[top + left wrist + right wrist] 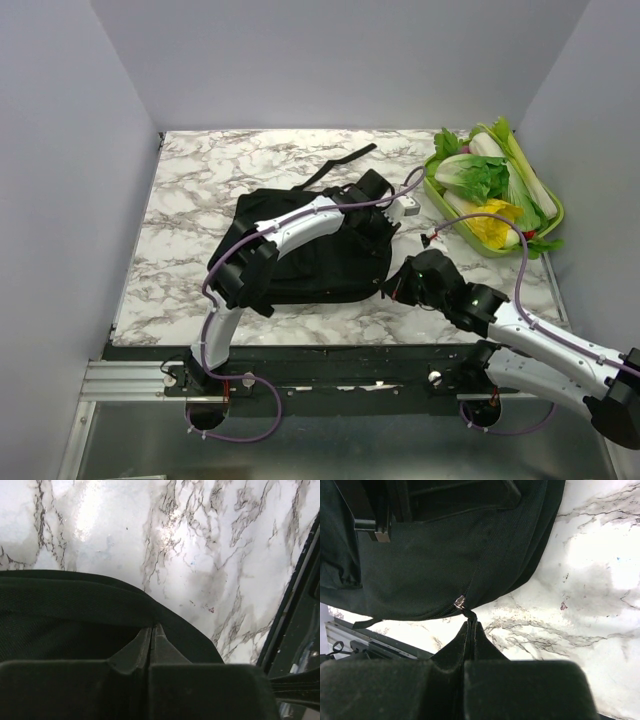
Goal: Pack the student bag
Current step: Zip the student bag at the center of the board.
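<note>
The student bag (310, 265), a soft black backpack, lies flat in the middle of the marble table. My left gripper (385, 228) reaches over it to its far right edge. In the left wrist view the left gripper (151, 628) is shut, its tips pinched at the bag's (75, 615) fabric rim. My right gripper (393, 287) is at the bag's near right corner. In the right wrist view the right gripper (471, 625) is shut on the black zipper pull (470, 614), just below the silver slider (460, 601) on the bag (430, 565).
A green tray (553, 222) of leafy vegetables stands at the back right. A black strap (340, 165) trails behind the bag. A strap buckle (375, 530) shows on the bag. The table's front rail (330, 365) is near the right gripper.
</note>
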Robot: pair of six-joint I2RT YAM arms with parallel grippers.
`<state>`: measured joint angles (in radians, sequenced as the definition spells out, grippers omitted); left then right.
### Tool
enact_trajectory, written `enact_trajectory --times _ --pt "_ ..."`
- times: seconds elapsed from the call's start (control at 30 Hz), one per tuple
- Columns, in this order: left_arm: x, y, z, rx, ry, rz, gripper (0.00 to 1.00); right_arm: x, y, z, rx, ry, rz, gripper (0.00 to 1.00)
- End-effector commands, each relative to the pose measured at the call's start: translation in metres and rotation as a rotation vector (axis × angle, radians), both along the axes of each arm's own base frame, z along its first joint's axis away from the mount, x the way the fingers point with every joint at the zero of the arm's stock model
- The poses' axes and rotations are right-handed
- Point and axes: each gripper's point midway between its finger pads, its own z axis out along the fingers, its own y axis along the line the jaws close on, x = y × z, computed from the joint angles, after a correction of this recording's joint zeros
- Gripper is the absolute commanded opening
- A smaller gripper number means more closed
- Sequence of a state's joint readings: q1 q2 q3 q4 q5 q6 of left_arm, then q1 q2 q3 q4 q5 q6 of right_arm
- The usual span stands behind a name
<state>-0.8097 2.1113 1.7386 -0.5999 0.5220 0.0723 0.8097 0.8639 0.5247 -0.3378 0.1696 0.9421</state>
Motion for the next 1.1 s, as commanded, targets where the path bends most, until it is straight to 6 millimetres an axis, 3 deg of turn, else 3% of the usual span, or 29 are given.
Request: enact_trajectory --times 0.0,0.2,0.4,0.67,0.8,1.07 --pt "-0.003 -0.005 0.007 0.014 -0.033 0.017 0.0 0.007 -0.004 -0.001 -0.025 -0.026 -0.029 0.01" --pt "0.019 -0.026 0.021 -0.037 -0.067 0.067 0.0 0.01 0.003 -0.002 -0.026 -0.023 -0.004 0.01" --pt "0.05 -0.053 0.045 -0.113 -0.092 0.155 0.0 0.019 0.013 0.01 -0.026 -0.048 0.014 0.01" --pt "0.096 -0.053 0.065 -0.215 -0.068 0.288 0.0 0.024 0.027 0.019 0.022 -0.096 0.053 0.01" --pt "0.103 -0.055 0.068 -0.231 -0.066 0.303 0.0 0.02 0.042 0.013 0.025 -0.075 0.099 0.01" --pt "0.115 -0.055 0.064 -0.24 -0.09 0.308 0.0 0.002 0.077 0.023 0.015 -0.098 0.221 0.01"
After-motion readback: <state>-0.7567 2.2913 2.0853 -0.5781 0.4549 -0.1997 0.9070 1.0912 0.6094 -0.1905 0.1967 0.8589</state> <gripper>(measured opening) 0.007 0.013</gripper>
